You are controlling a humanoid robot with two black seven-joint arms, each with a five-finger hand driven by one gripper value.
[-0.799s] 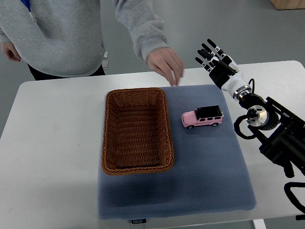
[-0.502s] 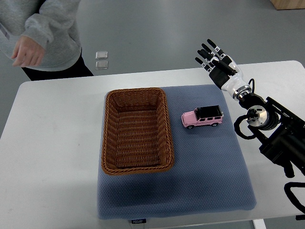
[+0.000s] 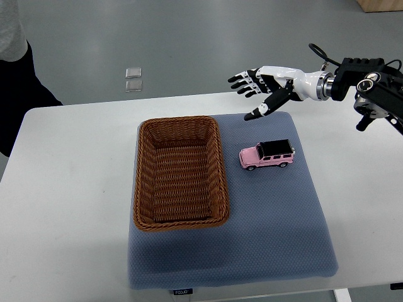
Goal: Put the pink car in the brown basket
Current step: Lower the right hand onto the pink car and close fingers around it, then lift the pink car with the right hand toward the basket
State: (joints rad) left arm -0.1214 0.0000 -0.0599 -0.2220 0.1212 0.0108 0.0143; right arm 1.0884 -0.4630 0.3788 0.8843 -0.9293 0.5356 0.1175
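**A:** The fingers (image 3: 247,83) on the right hand (image 3: 267,85) were spread apart and held nothing, with the thumb pointing down toward the mat. The hand was up over the far edge of the blue mat (image 3: 277,239), beyond the pink car (image 3: 267,154) and not touching it. So I'd have called this the reach, grasp not yet started.

**B:** Agreed. Where was the car exactly?

**A:** It sat on its wheels on the mat, just beside the right wall of the brown basket (image 3: 143,182), roughly level with the middle of the basket. The basket had nothing in it that I could see. Only 1 arm showed, coming in from the right; no left hand in the shot.

**B:** So next step?

**A:** My guess: the hand needed to come toward the robot and drop down over the car, then close across its narrow sides. After that it'd be a short carry left over the basket rim and a release. The rim stood higher than the car, so it looked like it needed a proper lift, not a slide.

**B:** Anything else around?

**A:** A person's dark clothing at the far left edge, well away from the white counter (image 3: 69,189) stuff.
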